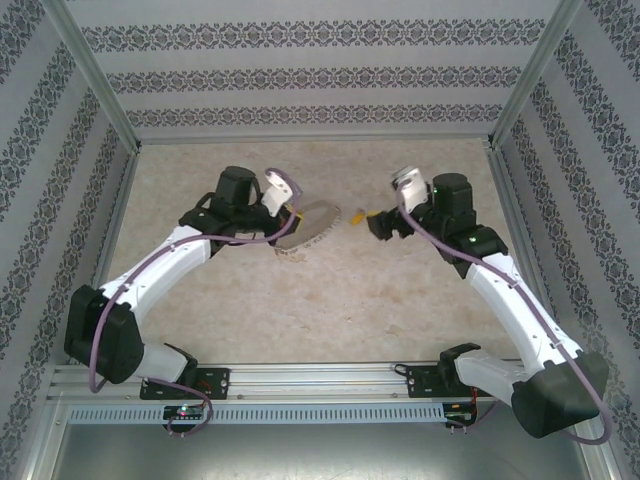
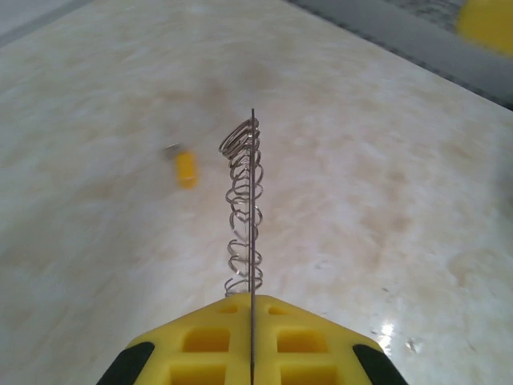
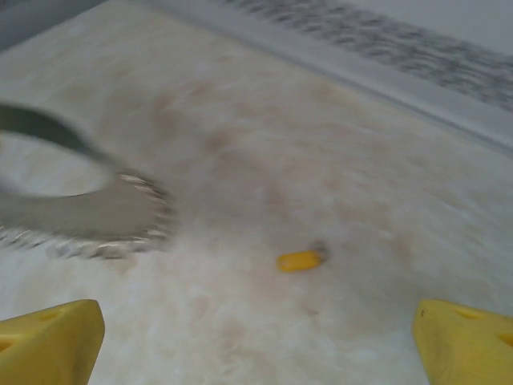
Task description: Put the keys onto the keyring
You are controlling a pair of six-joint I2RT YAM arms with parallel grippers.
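Overhead view: left gripper (image 1: 290,218) sits over the middle of the pale marbled tabletop (image 1: 330,310). Its jaws are clamped on the keyring (image 1: 308,233), a large silver metal loop fringed with small wire links. The loop runs from the fingertips toward 4 o'clock, tilted. Whether its low edge touches the tabletop cannot be told.

A small key with an orange-yellow plastic head (image 1: 355,215) lies flat on the tabletop at 2 o'clock of the keyring, just beside it and not touching. Right gripper (image 1: 383,222) is at 3 o'clock of the key, near but apart from it.

Left wrist view: the yellow fingers (image 2: 208,345) of the left gripper (image 2: 252,321) are pressed together, with the keyring (image 2: 252,208) pinched edge-on between them. The loop reads as a thin line rising to 12 o'clock, links coiled along its left side. The key (image 2: 185,168) lies at 10 o'clock of the loop's middle, blurred.

Right wrist view: right gripper (image 3: 256,345) has its jaws wide. The yellow fingertips (image 3: 48,341) sit at 7 and 5 o'clock of the frame with nothing between them. The key (image 3: 300,261) lies on the tabletop at 12 o'clock of the gap, metal end toward 2 o'clock. The keyring (image 3: 80,216) is at 9 o'clock, blurred
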